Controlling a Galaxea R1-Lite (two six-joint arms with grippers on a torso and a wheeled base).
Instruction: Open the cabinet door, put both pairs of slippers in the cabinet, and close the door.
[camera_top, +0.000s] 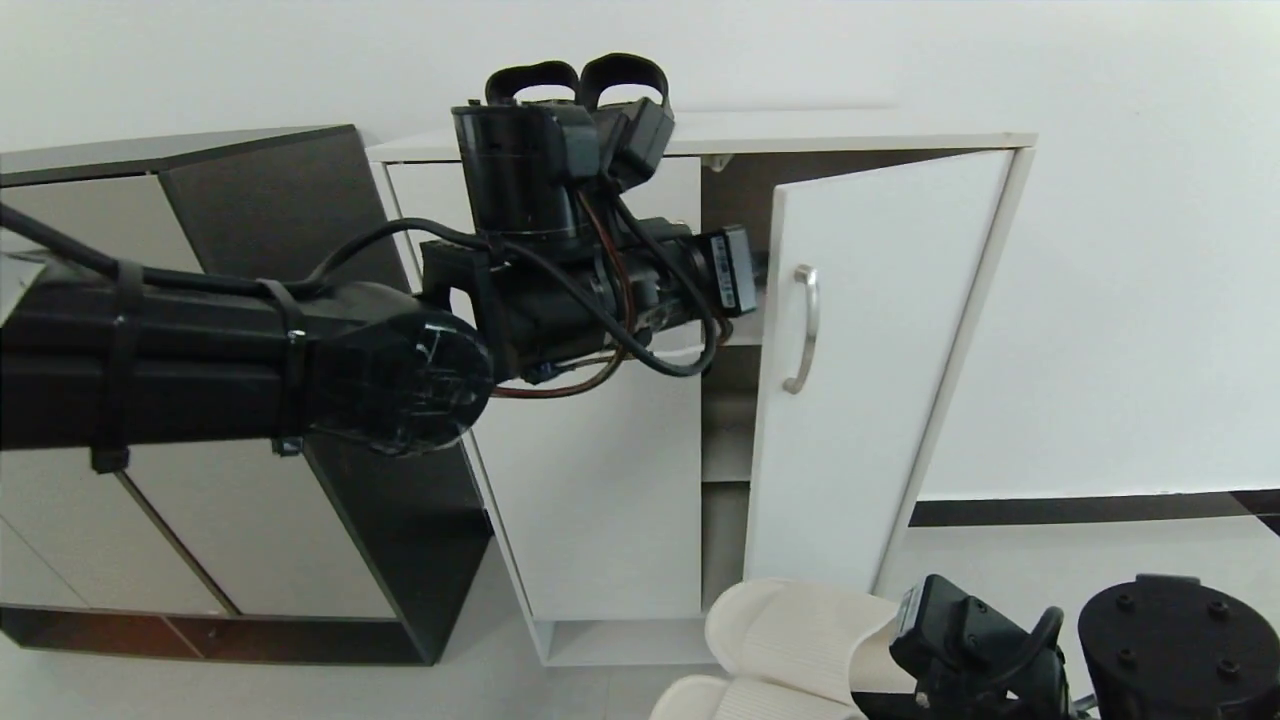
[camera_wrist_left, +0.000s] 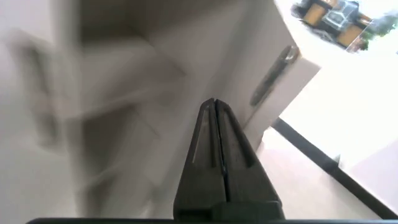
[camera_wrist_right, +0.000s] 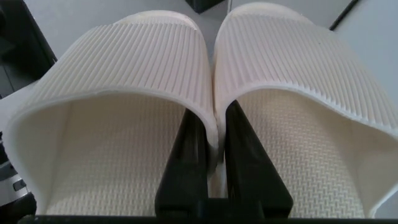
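The white cabinet (camera_top: 600, 500) is seen at the centre of the head view, its door (camera_top: 870, 400) swung partly open at centre right. 1 pair of cream slippers (camera_top: 800, 640) is held at the lower centre, pinched by the inner edges in the right hand (camera_wrist_right: 219, 155). The left hand (camera_wrist_left: 215, 118) is pressed fully closed on nothing, before the door gap.

The cream slippers (camera_wrist_right: 149, 68) look like soft matt foam, ribbed on top. The white cabinet door (camera_top: 870, 370) is smooth matt laminate, its handle (camera_top: 803, 328) brushed metal.
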